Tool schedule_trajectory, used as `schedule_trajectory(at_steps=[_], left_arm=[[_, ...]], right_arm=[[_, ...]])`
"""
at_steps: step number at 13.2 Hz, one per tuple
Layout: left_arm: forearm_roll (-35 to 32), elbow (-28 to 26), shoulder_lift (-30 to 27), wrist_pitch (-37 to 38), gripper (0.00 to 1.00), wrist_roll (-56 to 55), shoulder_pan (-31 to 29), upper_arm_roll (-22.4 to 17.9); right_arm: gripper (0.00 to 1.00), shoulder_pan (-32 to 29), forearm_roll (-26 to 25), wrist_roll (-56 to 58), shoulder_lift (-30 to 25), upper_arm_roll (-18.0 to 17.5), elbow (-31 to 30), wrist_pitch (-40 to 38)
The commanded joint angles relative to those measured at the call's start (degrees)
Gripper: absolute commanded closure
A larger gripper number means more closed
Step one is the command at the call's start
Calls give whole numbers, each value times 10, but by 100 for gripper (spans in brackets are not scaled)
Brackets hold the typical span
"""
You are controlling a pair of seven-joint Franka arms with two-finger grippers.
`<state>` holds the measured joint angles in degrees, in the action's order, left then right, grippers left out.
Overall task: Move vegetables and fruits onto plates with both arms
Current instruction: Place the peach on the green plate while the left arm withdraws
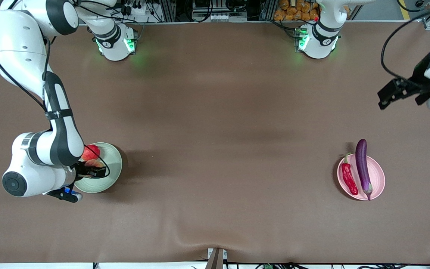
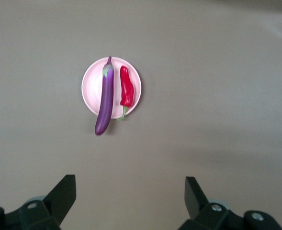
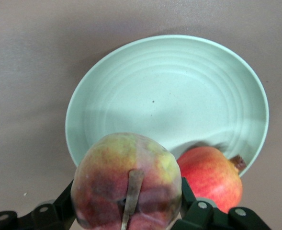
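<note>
Front view showed us the brown table (image 1: 215, 149) with the pink plate (image 1: 377, 183) toward the left arm's end already carrying the eggplant (image 1: 362, 168) and chili pepper (image 1: 349, 178), so the left gripper (image 1: 401, 93) hung over bare table, fingers spread and empty, on the move. At the right arm's end, the right gripper (image 3: 131, 211) pinched the peach (image 3: 126, 179) over the green plate (image 3: 179, 96), beside the red fruit (image 3: 210, 177) resting in it, which we judged was to set it down there.

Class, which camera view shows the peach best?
The right wrist view: the peach fills it, gripped in the right tool over the green plate, beside the red fruit. The front view shows only a sliver under the arm. The left wrist view shows none of it.
</note>
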<state>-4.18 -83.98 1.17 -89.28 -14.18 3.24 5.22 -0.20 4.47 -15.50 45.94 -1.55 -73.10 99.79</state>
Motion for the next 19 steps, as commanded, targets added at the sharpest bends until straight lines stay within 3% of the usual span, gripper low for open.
schedule_trajectory(at_steps=[1,2,7,12,19], left_arm=[[18,-21,-27,20,0,10,12,-19],[19,-34,-35,20,0,11,10,-20],[24,-51,-51,17,0,20,0,-21],[26,-51,-51,22,0,21,-10,-21],[44,-53,-63,41,0,20,-15,-21]], right_arm=[[27,-6,-8,8,-1,-8,-12,11],[0,-10,-5,7,1,-10,-12,10],[0,-3,2,12,-13,-18,9,-19],[0,0,0,36,-37,-27,145,-171],[0,35,-8,77,-253,-30,123,-296]])
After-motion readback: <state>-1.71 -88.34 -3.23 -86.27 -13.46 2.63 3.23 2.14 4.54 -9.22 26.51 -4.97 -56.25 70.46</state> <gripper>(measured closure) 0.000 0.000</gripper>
